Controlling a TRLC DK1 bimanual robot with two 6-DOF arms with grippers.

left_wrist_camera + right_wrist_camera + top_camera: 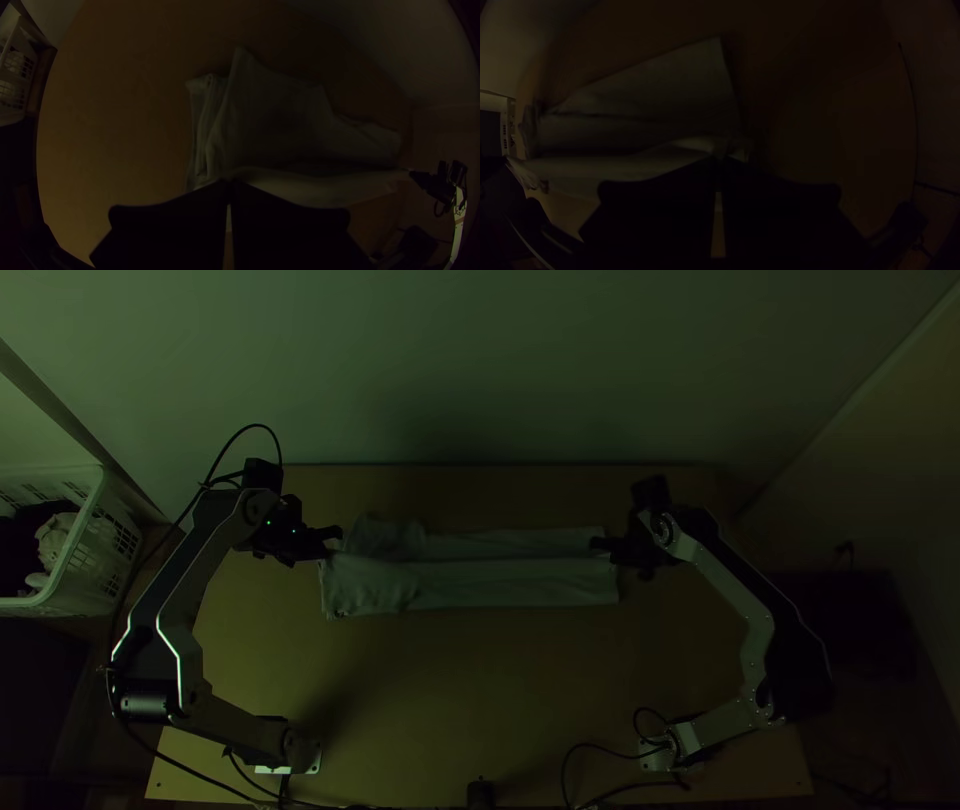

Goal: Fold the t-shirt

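Observation:
In the top view the light t-shirt (510, 583) lies as a long folded strip across the table, its left part rumpled, with a lengthwise ridge. My left gripper (333, 542) is at its left end, shut on the cloth; my right gripper (600, 544) is at its right end, shut on cloth too. In the left wrist view the left gripper (229, 186) pinches a raised fold of the t-shirt (280, 120). The right wrist view has the right gripper (719, 162) closed on the raised ridge of the t-shirt (655, 90), the rest lying flatter beyond it.
A white basket (98, 540) holding dark and light cloth stands left of the table (440, 700). A small dark object (481, 794) is at the table's near edge. Cables (590, 748) lie near the right arm's base. A wall rises behind the table.

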